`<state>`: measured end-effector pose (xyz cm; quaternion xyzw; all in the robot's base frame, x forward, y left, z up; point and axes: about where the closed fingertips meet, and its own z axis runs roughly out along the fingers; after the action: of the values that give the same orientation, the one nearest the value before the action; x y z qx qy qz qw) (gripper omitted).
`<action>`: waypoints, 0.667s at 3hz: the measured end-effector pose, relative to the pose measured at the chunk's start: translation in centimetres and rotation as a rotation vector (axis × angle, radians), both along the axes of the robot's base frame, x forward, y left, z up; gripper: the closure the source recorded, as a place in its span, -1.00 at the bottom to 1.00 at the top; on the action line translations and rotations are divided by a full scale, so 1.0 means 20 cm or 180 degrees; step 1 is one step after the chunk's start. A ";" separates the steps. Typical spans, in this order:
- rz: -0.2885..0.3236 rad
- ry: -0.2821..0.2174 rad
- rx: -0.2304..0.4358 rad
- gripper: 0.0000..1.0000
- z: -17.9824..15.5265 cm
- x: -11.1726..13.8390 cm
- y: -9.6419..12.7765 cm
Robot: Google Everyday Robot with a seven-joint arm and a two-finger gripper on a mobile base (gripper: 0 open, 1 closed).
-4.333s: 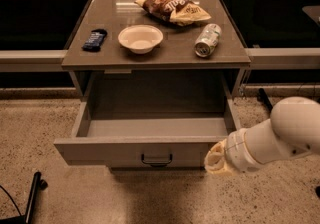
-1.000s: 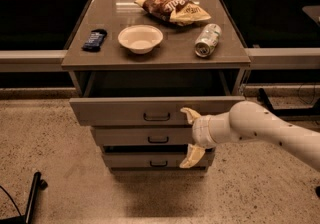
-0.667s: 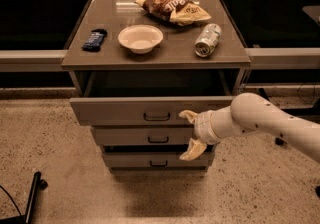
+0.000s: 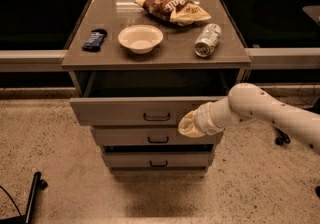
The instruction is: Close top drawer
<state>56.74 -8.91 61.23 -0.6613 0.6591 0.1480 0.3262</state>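
Note:
The top drawer [image 4: 120,110] is the wide grey-beige one under the cabinet top, with a small dark loop handle [image 4: 156,116] at its centre. Its front stands a short way out from the cabinet, and a dark gap shows above it. My gripper [image 4: 189,124] is at the lower right part of the drawer's front panel, just right of the handle, at the end of the white arm [image 4: 260,110] that comes in from the right. It holds nothing that I can see.
On the cabinet top [image 4: 165,60] lie a chip bag [image 4: 172,9], a white bowl [image 4: 140,38], a tipped can [image 4: 207,40] and a dark blue bar [image 4: 94,39]. Two narrower drawers [image 4: 158,139] sit below. A black stand foot [image 4: 32,193] is on the floor at the left.
The top drawer was pulled far out and is now pushed nearly in. My gripper went from its right front corner to the front panel and has hardly moved in the last second.

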 end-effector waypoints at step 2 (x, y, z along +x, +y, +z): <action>-0.0401 0.0047 -0.0021 -0.05 -0.03 0.15 -0.06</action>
<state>59.79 -10.08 60.58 -0.6185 0.7023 0.1298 0.3278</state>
